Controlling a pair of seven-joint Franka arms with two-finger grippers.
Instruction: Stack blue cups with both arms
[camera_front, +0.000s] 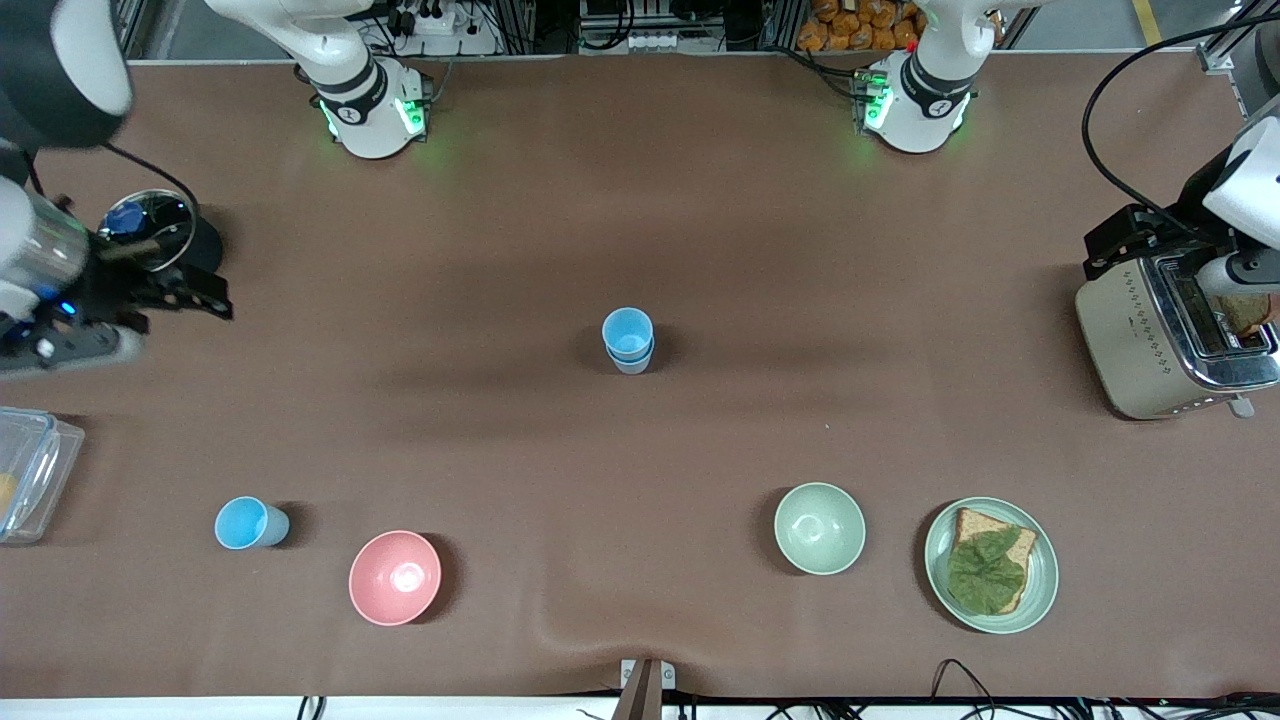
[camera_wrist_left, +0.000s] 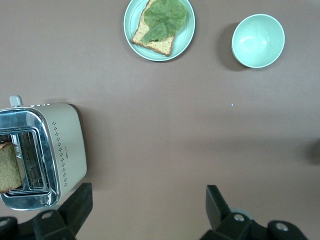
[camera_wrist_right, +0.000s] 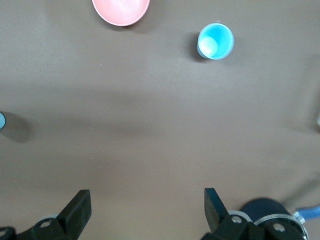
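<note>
Two blue cups (camera_front: 628, 340) stand nested in a stack at the middle of the table; their edge shows in the right wrist view (camera_wrist_right: 1, 120). A third blue cup (camera_front: 250, 523) stands alone nearer the front camera toward the right arm's end, beside the pink bowl (camera_front: 394, 577). It also shows in the right wrist view (camera_wrist_right: 215, 41). My right gripper (camera_wrist_right: 146, 207) is open and empty, up over bare table at the right arm's end. My left gripper (camera_wrist_left: 148, 202) is open and empty, up over the table beside the toaster (camera_wrist_left: 45, 155).
A pale green bowl (camera_front: 819, 527) and a green plate (camera_front: 1040, 590) with bread and lettuce sit near the front edge. The toaster (camera_front: 1150, 340) holds a bread slice. A black pot with a glass lid (camera_front: 150, 228) and a clear plastic box (camera_front: 30, 470) are at the right arm's end.
</note>
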